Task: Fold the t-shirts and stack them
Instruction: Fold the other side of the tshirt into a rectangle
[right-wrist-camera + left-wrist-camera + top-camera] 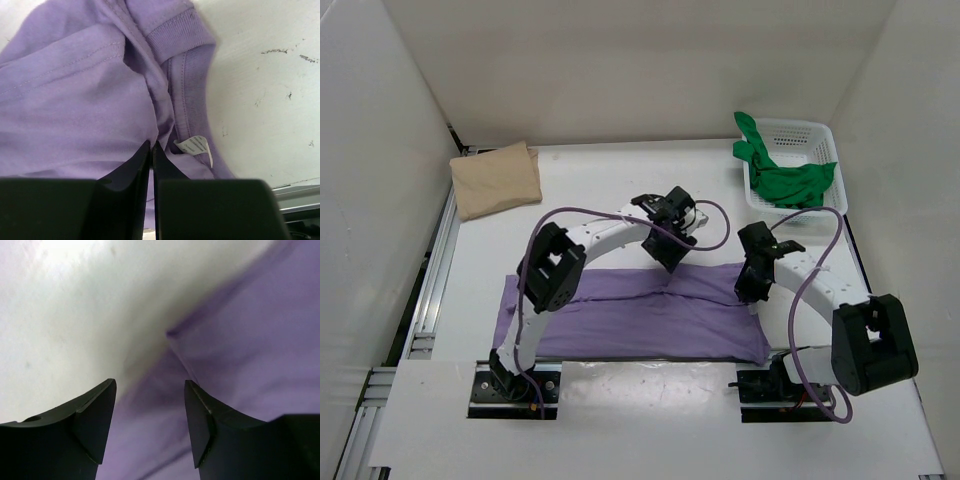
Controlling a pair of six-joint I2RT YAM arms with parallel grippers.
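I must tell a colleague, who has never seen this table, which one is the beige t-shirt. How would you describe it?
Start from the white table and look at its far left corner. There the beige t-shirt lies alone. It is folded into a pad, while the purple t-shirt lies spread along the near edge and the green t-shirt hangs out of the white basket.

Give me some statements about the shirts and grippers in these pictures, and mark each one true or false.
1. The tan shirt lies folded, far left. True.
2. The green shirt is on the tan one. False: it is in the basket.
3. The left gripper is open over the purple shirt. True.
4. The purple shirt is in the basket. False: it lies spread on the table.
5. The right gripper is wide open. False: its fingers are almost together.
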